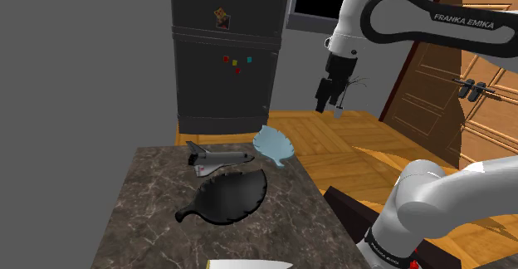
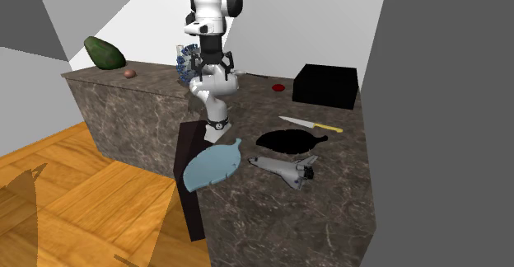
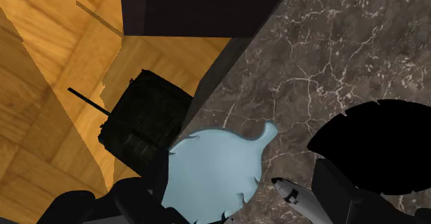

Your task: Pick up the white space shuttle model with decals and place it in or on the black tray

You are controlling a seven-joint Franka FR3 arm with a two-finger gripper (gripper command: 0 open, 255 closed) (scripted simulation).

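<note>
Black two-finger gripper open, fingers standing apart, nothing clasped. Directly under it, between the fingers: light blue leaf-shaped dish, overhanging the edge of the dark veined marble counter. White space shuttle model with black underside and decals lies flat on the counter, nose showing just inside the gripper's right finger, not touched. Shoulder view: gripper hangs high in the air, well apart from the shuttle, which sits below it and toward the shoulder view's left, past the blue dish. Black leaf-shaped tray just beside the shuttle, on the side away from the gripper, nothing in it. Second exterior view: shuttle right of dish, in front of tray.
</note>
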